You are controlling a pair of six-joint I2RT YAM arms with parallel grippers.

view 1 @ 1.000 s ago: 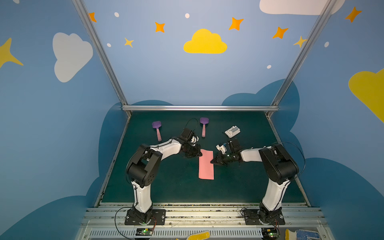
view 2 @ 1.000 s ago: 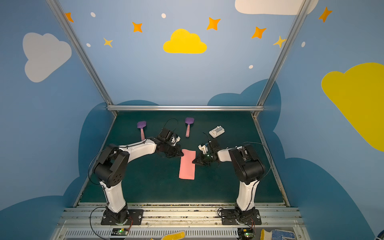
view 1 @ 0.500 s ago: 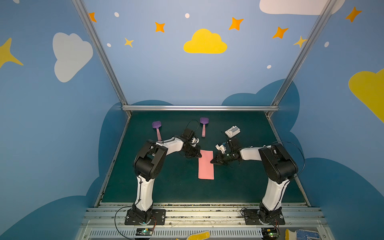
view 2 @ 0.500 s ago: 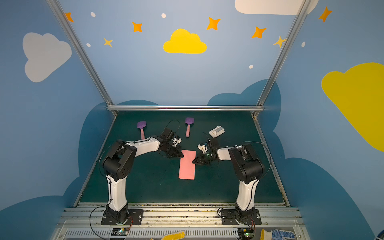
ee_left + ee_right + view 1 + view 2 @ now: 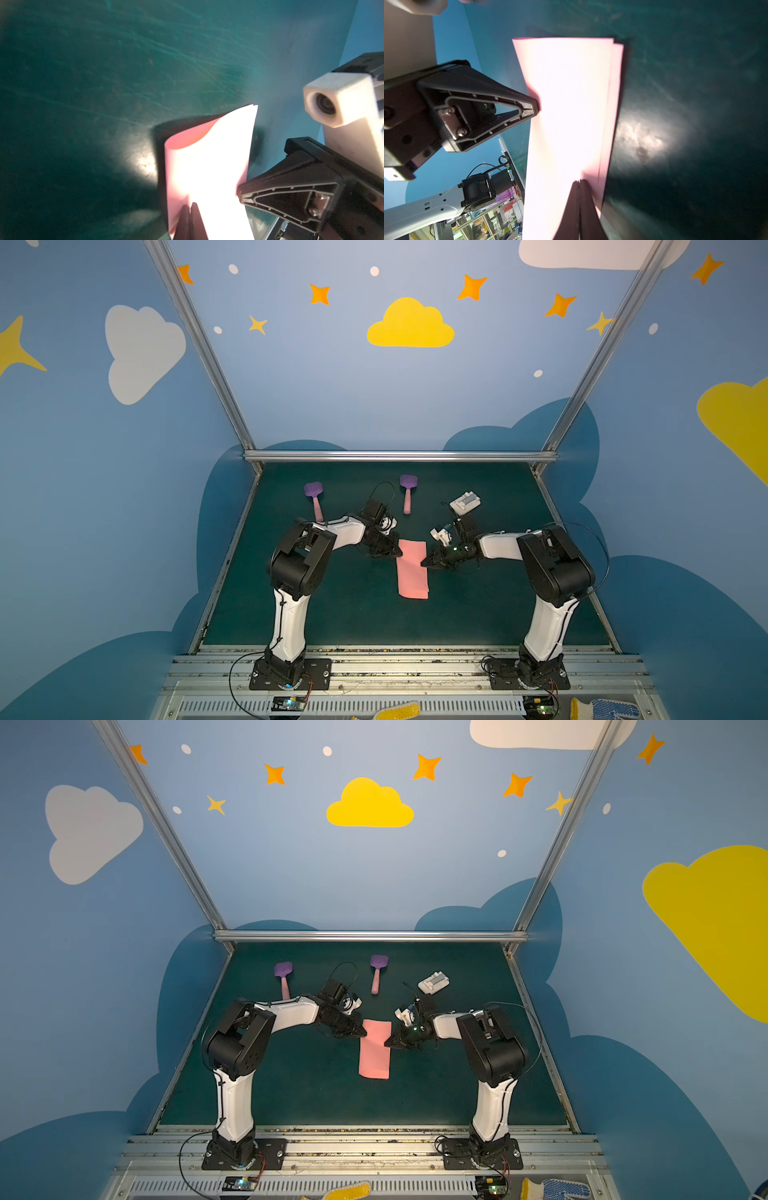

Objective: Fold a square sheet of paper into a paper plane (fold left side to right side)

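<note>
Here, folded square sheet of paper, left gripper and right gripper closed, tips touching its edges.

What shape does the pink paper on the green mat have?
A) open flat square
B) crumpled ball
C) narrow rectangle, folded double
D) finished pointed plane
C: the pink paper is a narrow rectangle in both top views, with two layers in the left wrist view.

Sheet of paper: thin, smooth, matt pink, glares white up close. Table mat: dark green, finely scratched, slight sheen. My left gripper, at the sheet's 9 o'clock: matt black moulded plastic, shiny metal screws. Frame rail at 12 o'clock: brushed metal.
</note>
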